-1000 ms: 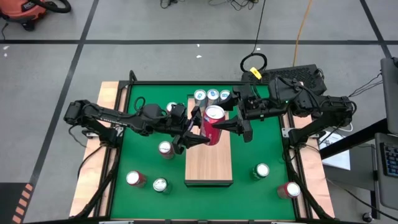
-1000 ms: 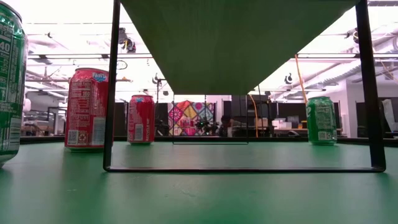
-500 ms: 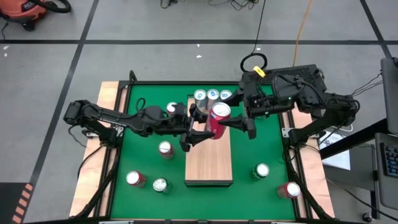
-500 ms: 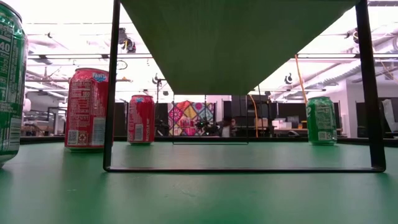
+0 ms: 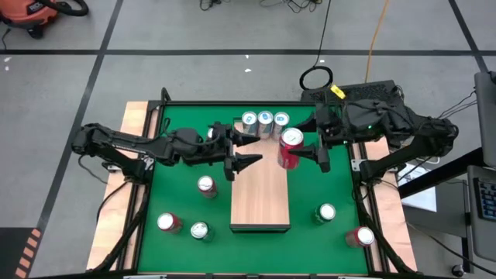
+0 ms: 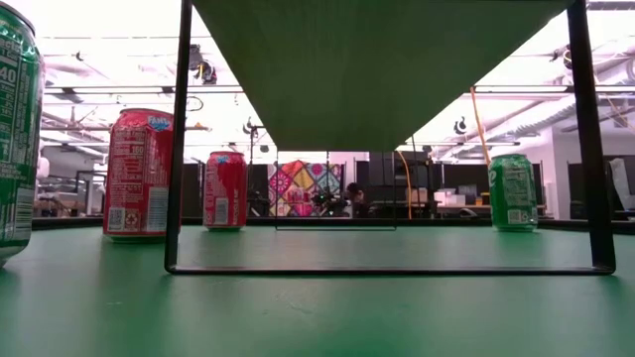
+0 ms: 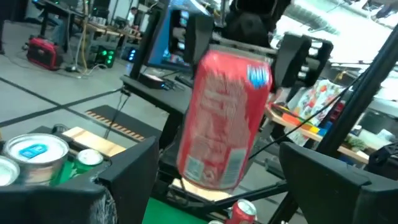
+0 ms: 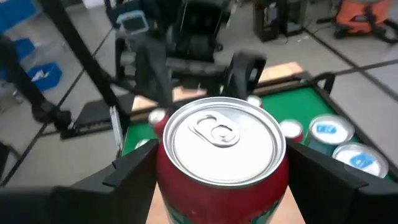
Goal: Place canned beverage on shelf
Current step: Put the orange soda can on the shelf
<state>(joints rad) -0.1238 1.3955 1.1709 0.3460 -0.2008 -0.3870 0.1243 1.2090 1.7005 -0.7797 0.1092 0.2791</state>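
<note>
The red can (image 5: 290, 148) is clamped between the two fingers of the right gripper (image 5: 307, 147) above the far right part of the shelf (image 5: 260, 203), close to the shelf's right edge. Its silver lid with the pull tab faces upward and its long axis leans a little off vertical in the left wrist view, where a small blue patch shows near the can's top rim and a pale panel of fine print near its base; neither can be read. The left gripper (image 5: 242, 150) hangs with its fingers spread and empty just left of the can, over the shelf's far left corner, apart from the can. The shelf is a pale wooden board with its long axis running near to far down the middle of the green table (image 5: 333, 180); most of its top, from the middle to the near end, is bare. Three cans with blue-and-silver lids (image 5: 264, 119) stand in a row at the shelf's far end. On the table left of the shelf stand a red can (image 5: 206, 186) close by, and nearer the front a second red can (image 5: 167, 223) and a green can (image 5: 200, 231) side by side. Right of the shelf stand a green can (image 5: 326, 212) and, at the near right corner, another red can (image 5: 363, 236). In the low view a red can (image 6: 138, 174) shows a blue and white logo near its top that seems to read Fanta, and the green can (image 6: 15, 139) at the left edge carries white numerals.
</note>
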